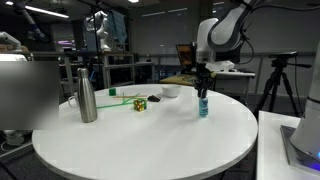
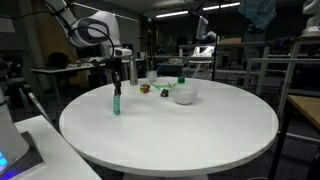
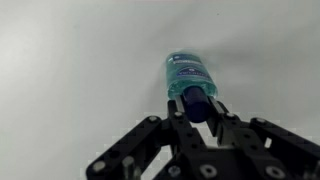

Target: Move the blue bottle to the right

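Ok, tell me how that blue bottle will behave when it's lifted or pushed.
The blue bottle stands tall and narrow on the table, so a push up high would likely tip it rather than slide it. It looks like small translucent plastic, so it is probably light. Its flattened body would probably not roll far if it fell.

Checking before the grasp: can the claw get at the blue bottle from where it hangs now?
Probably yes. The claw sits right over the blue bottle, its cap between the jaws, and the steel flask stands well off.
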### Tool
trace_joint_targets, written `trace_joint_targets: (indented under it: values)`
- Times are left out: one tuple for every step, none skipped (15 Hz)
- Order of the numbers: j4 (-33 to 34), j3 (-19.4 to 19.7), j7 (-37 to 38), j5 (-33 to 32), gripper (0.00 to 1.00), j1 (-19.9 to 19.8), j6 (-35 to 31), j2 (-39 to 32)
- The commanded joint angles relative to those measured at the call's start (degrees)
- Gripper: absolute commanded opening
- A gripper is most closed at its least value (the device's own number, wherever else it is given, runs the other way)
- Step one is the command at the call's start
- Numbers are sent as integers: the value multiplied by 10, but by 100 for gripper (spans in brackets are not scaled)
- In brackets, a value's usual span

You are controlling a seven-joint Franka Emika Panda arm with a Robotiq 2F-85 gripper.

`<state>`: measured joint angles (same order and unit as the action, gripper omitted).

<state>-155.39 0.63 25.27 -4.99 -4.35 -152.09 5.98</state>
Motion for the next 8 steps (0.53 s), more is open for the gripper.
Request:
trace_joint_targets:
  values:
    - [-2, 2, -23, 22, 7, 3, -10, -5]
    - [-2, 2, -24, 23, 7, 3, -9, -6]
    - [-1, 2, -24, 24, 7, 3, -9, -7]
    - [-1, 2, -24, 24, 7, 3, -9, -8]
    - [-1, 2, -25, 26, 7, 3, -9, -9]
    - [-1, 2, -25, 27, 7, 4, -9, -9]
    - [-1, 2, -25, 27, 7, 4, -9, -9]
    - [-1, 1, -22, 23, 52, 3, -8, -8]
